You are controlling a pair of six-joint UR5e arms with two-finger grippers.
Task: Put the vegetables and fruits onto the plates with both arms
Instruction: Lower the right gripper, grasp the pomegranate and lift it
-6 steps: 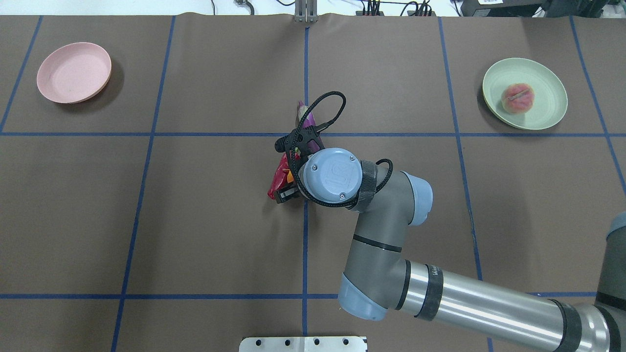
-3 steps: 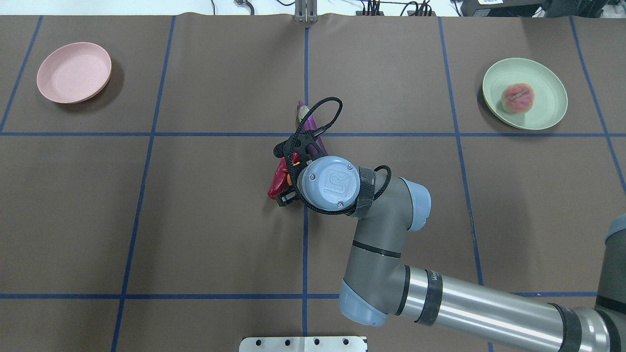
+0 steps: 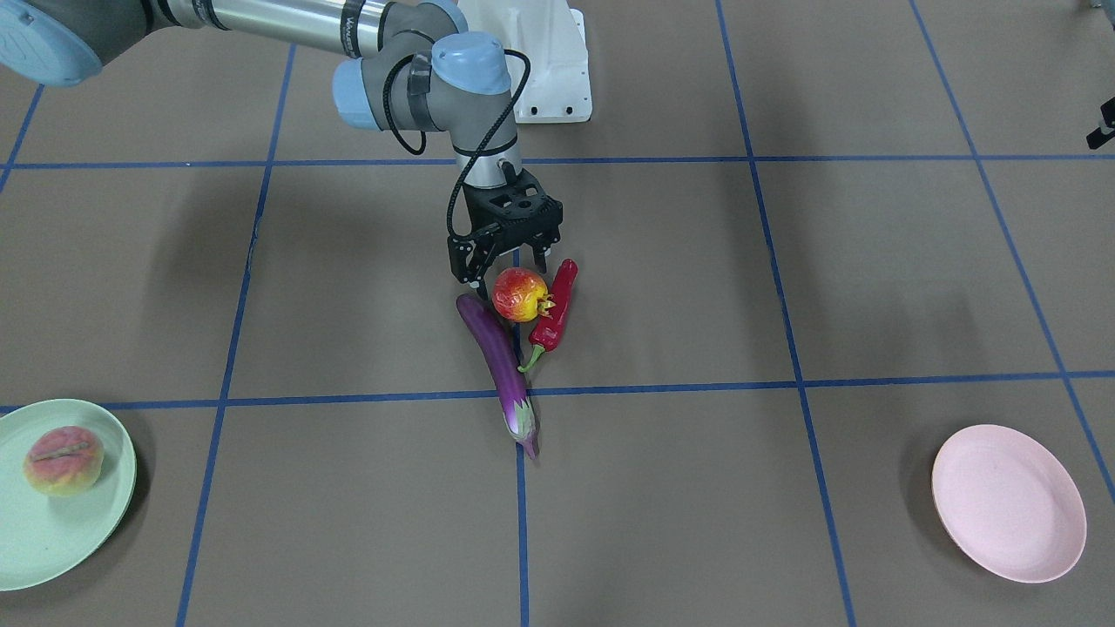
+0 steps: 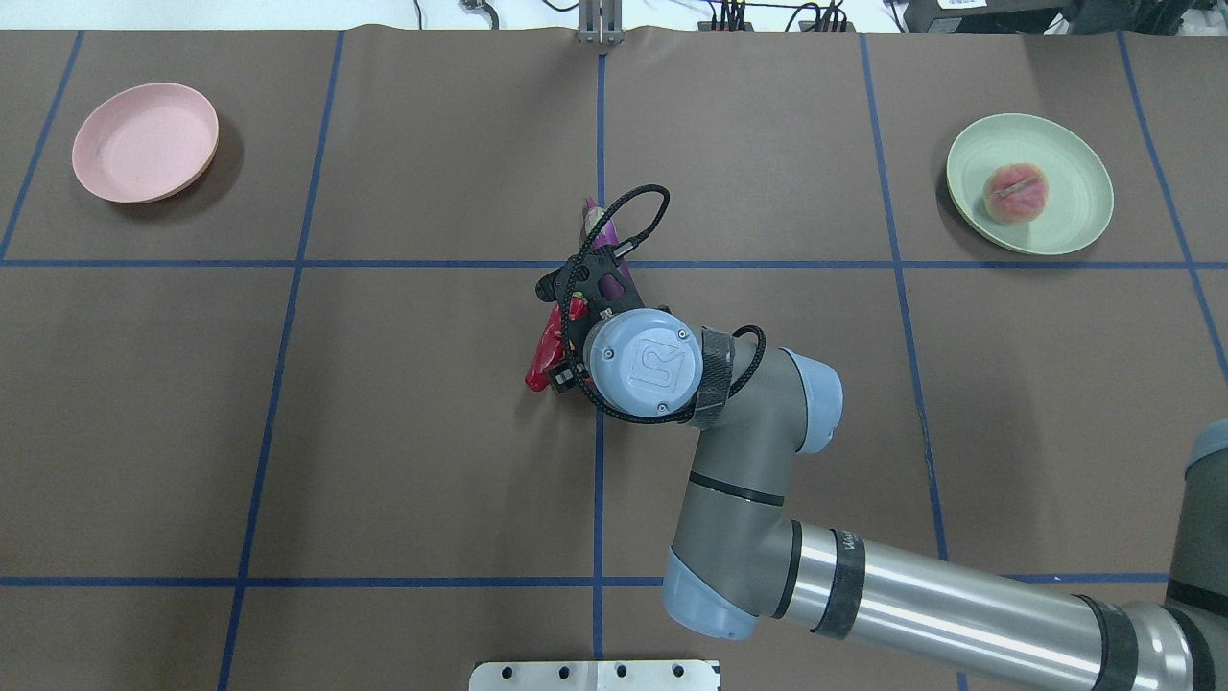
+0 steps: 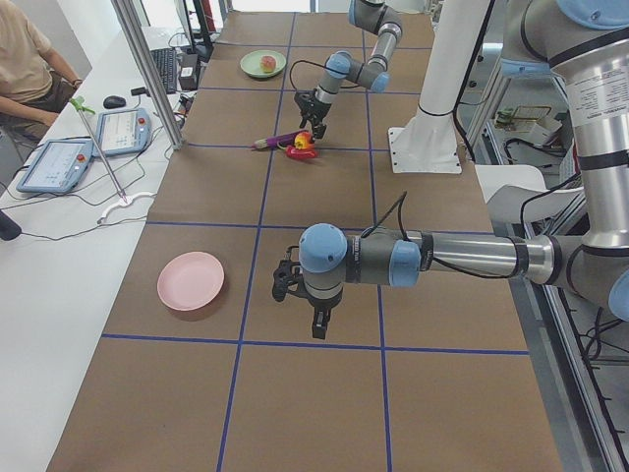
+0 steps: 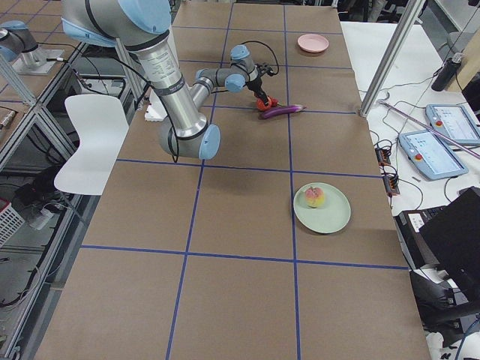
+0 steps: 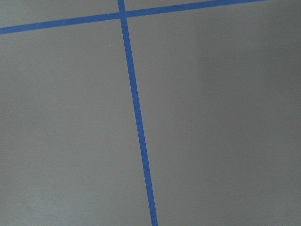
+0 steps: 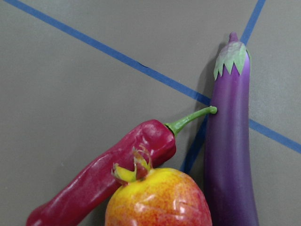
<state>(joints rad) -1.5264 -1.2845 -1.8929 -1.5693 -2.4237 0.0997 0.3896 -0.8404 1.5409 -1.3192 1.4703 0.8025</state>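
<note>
The right gripper [image 3: 510, 266] hangs over the little heap in the middle of the table [image 3: 784, 522]. Over the last second its wrist has turned a touch and crept toward the robot, so less of the red chili [image 3: 556, 313] shows beside it from overhead. Its jaws are spread, one on either side above the pomegranate [image 3: 520, 294], not yet touching it as far as I can see. The pomegranate sits wedged between the chili and the purple eggplant [image 3: 498, 357], touching both.

Nothing on the table has shifted. The peach [image 3: 63, 460] lies on the green plate [image 3: 52, 540], and the pink plate [image 3: 1009, 502] is bare. To me this looks like the final lining-up before a grab at the pomegranate, which would leave the two vegetables.

The left gripper [image 5: 303, 295] hovers over bare table near the pink plate; its jaws stand wide open.
</note>
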